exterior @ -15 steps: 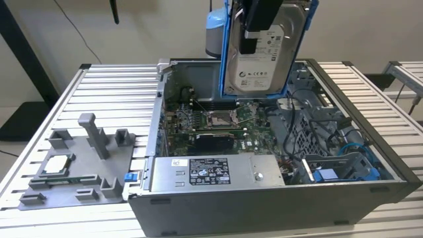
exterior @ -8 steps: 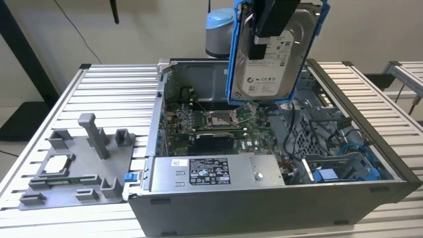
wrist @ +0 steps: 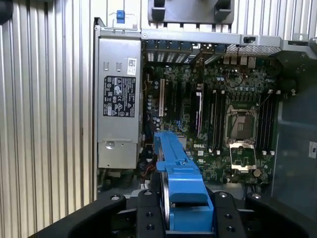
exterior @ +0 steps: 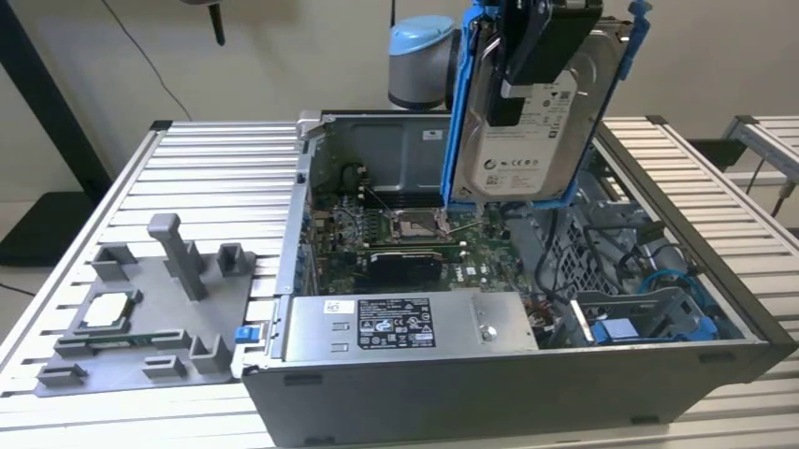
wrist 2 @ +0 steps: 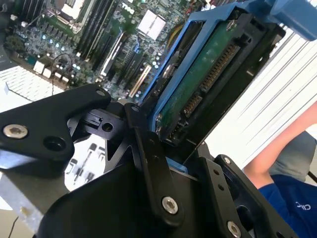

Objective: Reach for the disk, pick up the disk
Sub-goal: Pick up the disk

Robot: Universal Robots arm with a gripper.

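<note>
The disk (exterior: 530, 131) is held upright, lifted clear above the open computer case (exterior: 500, 374), with the end effector (exterior: 540, 51) clamped on its upper part. In the exterior view the white-labelled face and the blue bracket (exterior: 457, 140) along its edges are seen; the lower edge of the disk hangs over the motherboard (exterior: 399, 243) inside the case.

In the second wrist view the disk (wrist 2: 198, 84) is seen from its end instead: the green circuit-board side and the connector row, with black fingers (wrist 2: 148, 153) pressed against the bracket. A person's arm in a blue sleeve (wrist 2: 282, 198) is recorded beside the case in this view.

In the first wrist view the disk (wrist: 181, 183) is seen edge-on, one blue strip between the two black jaws, directly above the case interior.

Contents of the case, as noted: one motherboard (wrist: 218, 119) with one open processor socket (wrist: 241, 121); one long grey power-supply box (wrist: 119, 104) along the case wall, seen in the exterior view at the near side (exterior: 399, 325); one blue-trimmed drive bay (exterior: 637, 323) next to the power-supply box.

Beside the case on the slatted worktop (exterior: 212, 168), one grey fixture tray (exterior: 144, 318) is recorded, holding one small square silver chip (exterior: 107, 311).
</note>
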